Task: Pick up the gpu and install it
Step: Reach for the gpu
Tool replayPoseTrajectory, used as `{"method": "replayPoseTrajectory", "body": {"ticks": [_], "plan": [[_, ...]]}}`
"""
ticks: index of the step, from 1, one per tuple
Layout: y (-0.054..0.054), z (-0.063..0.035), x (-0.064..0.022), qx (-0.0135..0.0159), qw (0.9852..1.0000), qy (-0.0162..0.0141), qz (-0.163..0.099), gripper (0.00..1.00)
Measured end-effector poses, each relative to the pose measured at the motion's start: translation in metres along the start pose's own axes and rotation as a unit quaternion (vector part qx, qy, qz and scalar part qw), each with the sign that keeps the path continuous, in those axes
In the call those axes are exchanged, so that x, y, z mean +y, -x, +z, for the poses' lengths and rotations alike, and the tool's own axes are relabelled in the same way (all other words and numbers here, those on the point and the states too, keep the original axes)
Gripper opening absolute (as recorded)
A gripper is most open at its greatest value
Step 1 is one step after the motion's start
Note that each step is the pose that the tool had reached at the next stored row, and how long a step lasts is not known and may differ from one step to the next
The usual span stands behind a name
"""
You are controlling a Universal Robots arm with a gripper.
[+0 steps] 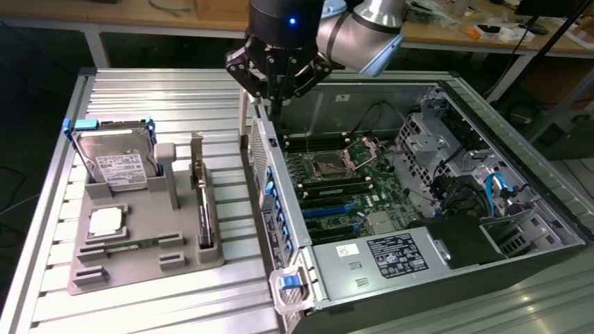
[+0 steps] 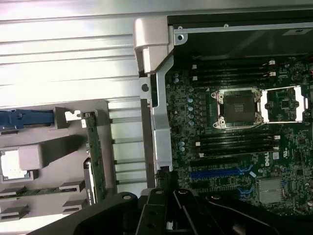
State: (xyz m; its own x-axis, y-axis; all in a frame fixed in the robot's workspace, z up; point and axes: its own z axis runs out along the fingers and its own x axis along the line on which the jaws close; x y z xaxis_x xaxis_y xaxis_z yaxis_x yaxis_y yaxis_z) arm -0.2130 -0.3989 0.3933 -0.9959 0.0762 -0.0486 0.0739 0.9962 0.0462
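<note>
The open computer case (image 1: 371, 94) takes the exterior view's right half, with its motherboard (image 1: 343, 181) and the empty processor socket uncovered. Just beside it lies a grey holder tray (image 1: 139, 268). It carries a hard drive (image 1: 121, 163) leaning upright, and the gpu (image 1: 203, 216) standing on its edge in a slot on the side near the case. A processor chip (image 1: 107, 221) and a memory stick (image 1: 125, 245) also lie there. The gripper (image 1: 275, 104) hangs above the case wall between tray and motherboard, jaws clenched on nothing. Everything rests on a ribbed aluminium table (image 1: 149, 90); a wooden workbench (image 1: 139, 14) stands behind.
</note>
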Motion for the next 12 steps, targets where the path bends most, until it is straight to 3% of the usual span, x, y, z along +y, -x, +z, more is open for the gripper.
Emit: {"method": "replayPoseTrajectory", "body": {"ticks": [12], "plan": [[-0.041,-0.0022,-0.003,-0.0015,1.0,0.0001,0.0,0.11]]}}
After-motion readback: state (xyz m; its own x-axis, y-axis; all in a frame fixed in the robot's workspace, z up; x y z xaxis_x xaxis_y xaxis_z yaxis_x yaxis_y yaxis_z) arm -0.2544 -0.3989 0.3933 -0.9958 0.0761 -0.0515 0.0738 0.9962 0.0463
